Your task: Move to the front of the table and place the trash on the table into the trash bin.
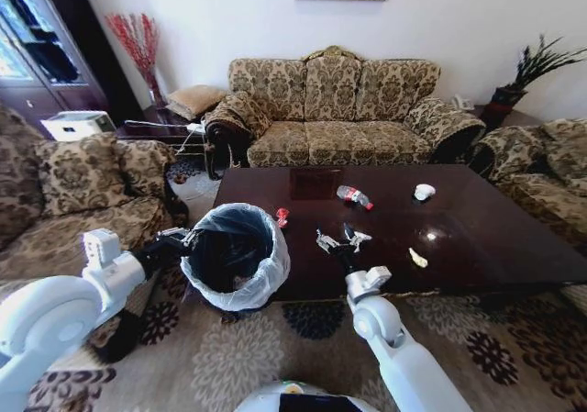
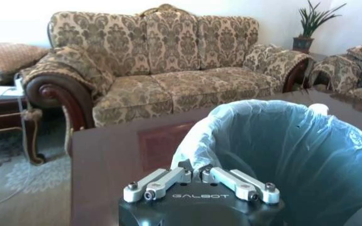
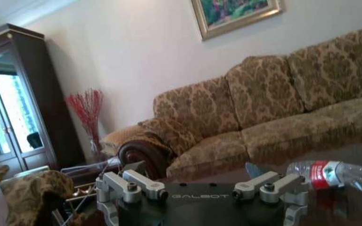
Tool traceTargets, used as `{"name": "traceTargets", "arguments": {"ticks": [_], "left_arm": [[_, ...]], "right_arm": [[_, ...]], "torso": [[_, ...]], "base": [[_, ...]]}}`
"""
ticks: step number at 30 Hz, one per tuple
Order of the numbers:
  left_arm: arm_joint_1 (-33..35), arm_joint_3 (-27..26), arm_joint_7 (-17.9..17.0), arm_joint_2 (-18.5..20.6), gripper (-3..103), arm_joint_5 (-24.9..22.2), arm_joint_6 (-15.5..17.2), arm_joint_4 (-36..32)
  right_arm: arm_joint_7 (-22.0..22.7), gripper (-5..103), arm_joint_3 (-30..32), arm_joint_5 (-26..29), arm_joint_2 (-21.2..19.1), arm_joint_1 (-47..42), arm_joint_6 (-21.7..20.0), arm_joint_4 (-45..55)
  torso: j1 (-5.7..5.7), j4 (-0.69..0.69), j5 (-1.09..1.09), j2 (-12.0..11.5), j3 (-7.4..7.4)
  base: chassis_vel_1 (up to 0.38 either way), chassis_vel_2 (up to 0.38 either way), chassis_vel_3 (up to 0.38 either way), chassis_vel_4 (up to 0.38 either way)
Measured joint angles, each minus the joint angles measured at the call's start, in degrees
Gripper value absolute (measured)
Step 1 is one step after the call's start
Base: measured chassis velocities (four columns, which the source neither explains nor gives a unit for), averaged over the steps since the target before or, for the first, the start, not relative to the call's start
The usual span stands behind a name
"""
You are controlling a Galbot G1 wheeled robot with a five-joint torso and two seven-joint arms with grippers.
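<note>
Currently the trash lies scattered on the table (image 1: 477, 238), a low rectangle of dark glossy reddish-brown wood. A clear plastic bottle (image 1: 354, 196) with a red label lies on its side near the centre; its printing cannot be read. A crumpled white paper (image 1: 424, 192) sits towards the far right of the bottle. A yellowish scrap (image 1: 418, 258) lies near the front edge, and a small red wrapper (image 1: 282, 216) rests on the left part of the table.

The trash bin (image 1: 273, 274) is round and black, lined with a thin translucent whitish bag folded over the rim. It is held up over the table's left front corner, beside the red wrapper.

The left gripper (image 2: 197, 173) has its fingertips drawn together on the folded bag at the bin's rim; its black housing reads "GALBOT". The right gripper (image 1: 343, 239) hovers over the table just short of the bottle, fingers spread wide apart with nothing between them. The right wrist view shows the same "GALBOT" lettering.

Behind the table stands a three-seat sofa (image 1: 339, 109) in tan floral fabric with dark carved wooden arms. A patterned carpet (image 1: 275, 348) covers the floor.
</note>
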Motion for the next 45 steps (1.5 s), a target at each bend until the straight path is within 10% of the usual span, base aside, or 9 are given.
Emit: {"name": "traceTargets", "arguments": {"ticks": [10,35,45], "left_arm": [[0.20,-1.92,-0.08,1.97,4,-0.05,-0.06,0.79],[-1.59,-7.98,1.52,8.14,4,1.44,-0.13,9.40],[-1.38,-6.73,1.56,7.79,4,1.18,-0.17,9.07]], "right_arm": [[4.31,100,-7.81,3.08,8.74,8.51,-7.63,-11.49],[6.41,101,-9.35,2.50,18.52,23.43,-8.29,-35.67],[6.09,69,-10.99,4.57,20.28,24.71,-9.34,-39.99]], "torso": [[-0.12,0.07,-0.05,0.01,-0.04],[-0.04,0.01,-0.03,0.01,-0.01],[-0.04,0.02,-0.04,0.01,-0.01]], "base": [[-0.037,0.043,0.022,-0.047],[0.006,-0.005,-0.005,0.004],[0.000,0.000,0.000,0.000]]}}
